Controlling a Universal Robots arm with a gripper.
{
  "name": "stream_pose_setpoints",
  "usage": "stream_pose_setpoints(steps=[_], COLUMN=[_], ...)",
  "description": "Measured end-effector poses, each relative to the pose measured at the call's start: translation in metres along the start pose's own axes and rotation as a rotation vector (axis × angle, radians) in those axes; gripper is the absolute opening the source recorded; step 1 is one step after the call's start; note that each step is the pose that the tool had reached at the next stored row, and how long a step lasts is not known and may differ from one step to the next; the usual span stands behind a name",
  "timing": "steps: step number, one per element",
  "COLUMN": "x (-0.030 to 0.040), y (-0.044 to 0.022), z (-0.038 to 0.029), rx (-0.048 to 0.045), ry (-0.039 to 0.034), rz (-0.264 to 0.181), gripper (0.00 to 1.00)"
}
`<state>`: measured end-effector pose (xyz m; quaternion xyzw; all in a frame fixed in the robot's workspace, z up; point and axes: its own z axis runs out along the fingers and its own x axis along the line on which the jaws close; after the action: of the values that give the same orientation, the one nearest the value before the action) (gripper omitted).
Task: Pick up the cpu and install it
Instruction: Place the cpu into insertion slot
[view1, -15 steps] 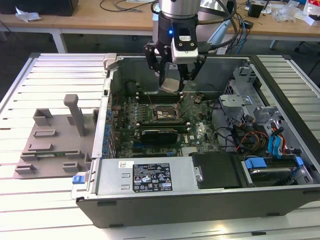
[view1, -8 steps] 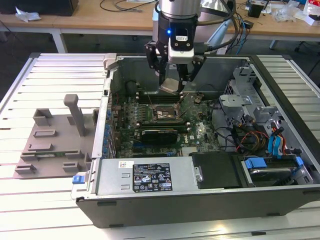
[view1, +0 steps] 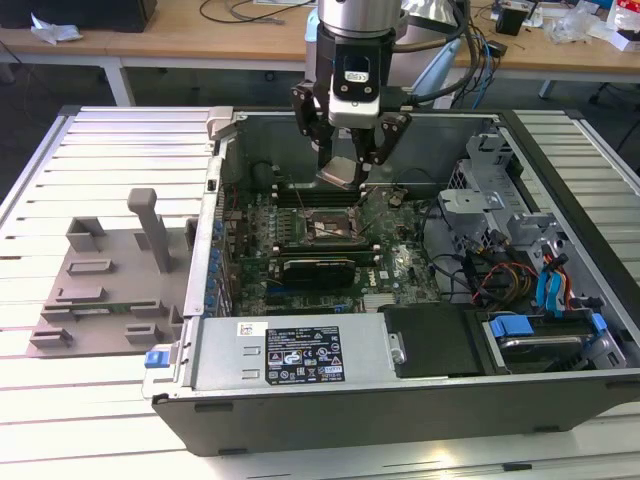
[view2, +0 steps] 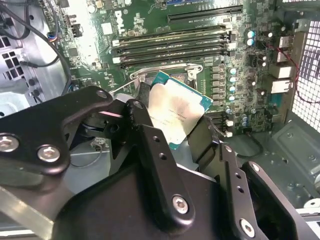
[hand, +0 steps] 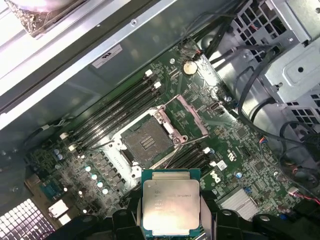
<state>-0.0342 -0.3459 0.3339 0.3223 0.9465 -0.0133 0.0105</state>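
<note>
The cpu (view1: 340, 173), a flat square chip with a pale silver top, hangs tilted in the air over the open computer case. My gripper (view1: 346, 165) is shut on it, the black fingers (view2: 150, 145) pressing on two opposite edges. In both wrist views the cpu (hand: 171, 202) (view2: 175, 112) sits between the finger pads. The bare cpu socket (hand: 146, 142) lies on the green motherboard below and a little ahead of the chip, with its metal load frame (hand: 187, 115) swung open. In the exterior view the socket (view1: 328, 228) is straight under the gripper.
Black memory slots (hand: 120, 107) run beside the socket. A long black expansion card (view1: 318, 268) sits near the front of the board. Cables and a drive cage (view1: 520, 260) crowd the exterior view's right. A grey plastic fixture (view1: 110, 290) lies outside the case on the left.
</note>
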Motion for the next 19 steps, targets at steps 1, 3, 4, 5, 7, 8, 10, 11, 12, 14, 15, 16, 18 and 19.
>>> stream_pose_setpoints(steps=[1, 3, 4, 5, 7, 8, 10, 11, 12, 14, 15, 16, 18, 19], x=[0.0, 0.0, 0.0, 0.0, 0.0, 0.0, 0.0, 0.0, 0.0, 0.0, 0.0, 0.0, 0.0, 0.0], y=[0.0, 0.0, 0.0, 0.0, 0.0, 0.0, 0.0, 0.0, 0.0, 0.0, 0.0, 0.0, 0.0, 0.0], z=[0.0001, 0.0001, 0.0002, 0.0002, 0.0003, 0.0003, 0.0003, 0.0003, 0.0004, 0.0004, 0.0004, 0.0004, 0.0005, 0.0005], rx=[0.0004, 0.0008, 0.0011, 0.0015, 0.0022, 0.0025, 0.0031, 0.0035, 0.0038, 0.0042, 0.0046, 0.005, 0.0056, 0.0058], ry=[0.0002, 0.0005, 0.0007, 0.001, 0.0014, 0.0017, 0.002, 0.0022, 0.0025, 0.0027, 0.003, 0.0032, 0.0036, 0.0038], rz=[0.016, 0.028, 0.042, 0.055, 0.079, 0.091, 0.111, 0.123, 0.134, 0.148, 0.164, 0.176, 0.195, 0.205], gripper=[0.55, 0.55, 0.55, 0.55, 0.55, 0.55, 0.55, 0.55, 0.55, 0.55, 0.55, 0.55, 0.55, 0.55])
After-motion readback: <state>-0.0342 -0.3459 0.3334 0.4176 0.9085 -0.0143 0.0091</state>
